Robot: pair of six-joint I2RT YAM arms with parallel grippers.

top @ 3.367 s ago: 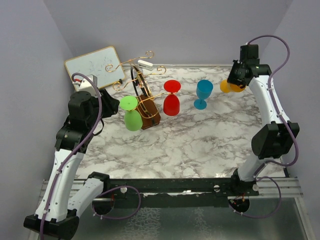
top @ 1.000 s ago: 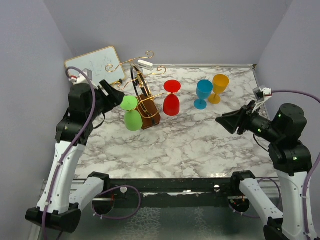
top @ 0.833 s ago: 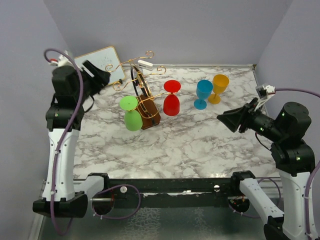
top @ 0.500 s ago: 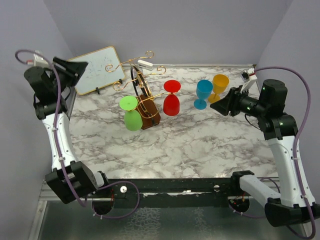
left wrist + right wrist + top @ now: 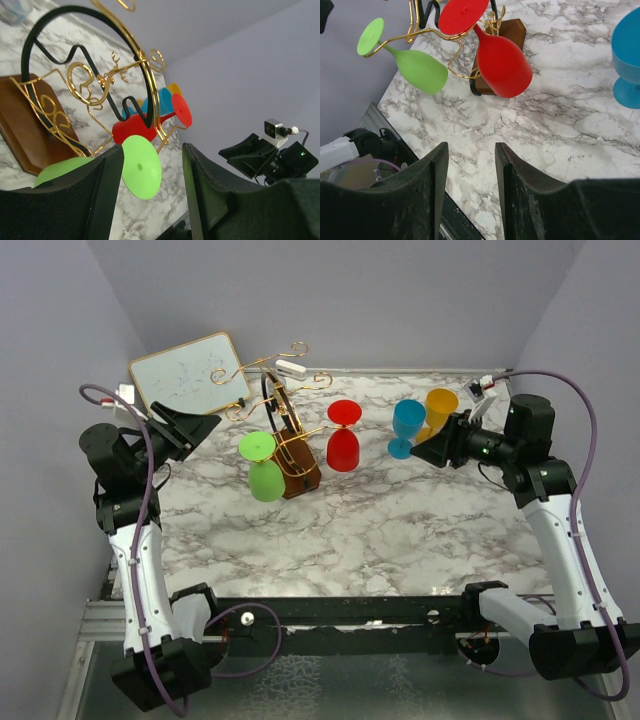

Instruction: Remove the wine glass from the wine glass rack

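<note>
The wine glass rack point(image 5: 272, 390) is gold wire on a brown wooden base point(image 5: 301, 476). Two glasses hang upside down from its arms: a green wine glass point(image 5: 265, 471) and a red wine glass point(image 5: 343, 443). My left gripper point(image 5: 203, 425) is open and empty, left of the rack and apart from it. In the left wrist view the green glass's foot point(image 5: 141, 167) shows beyond the left gripper point(image 5: 152, 146), untouched. My right gripper point(image 5: 432, 448) is open and empty, right of the rack. The right wrist view shows the right gripper point(image 5: 470, 145) over bare marble, the green glass point(image 5: 417, 70) and red glass point(image 5: 502, 70) ahead.
A blue glass point(image 5: 407, 426) and a yellow glass point(image 5: 439, 406) stand upright on the marble table point(image 5: 350, 530), close to the right gripper. A white board point(image 5: 188, 372) leans at the back left. Grey walls close in on both sides.
The left arm pulled up and away from the green glass, then came back down left of the rack. The right arm drew back from the yellow glass, toward the front left.
</note>
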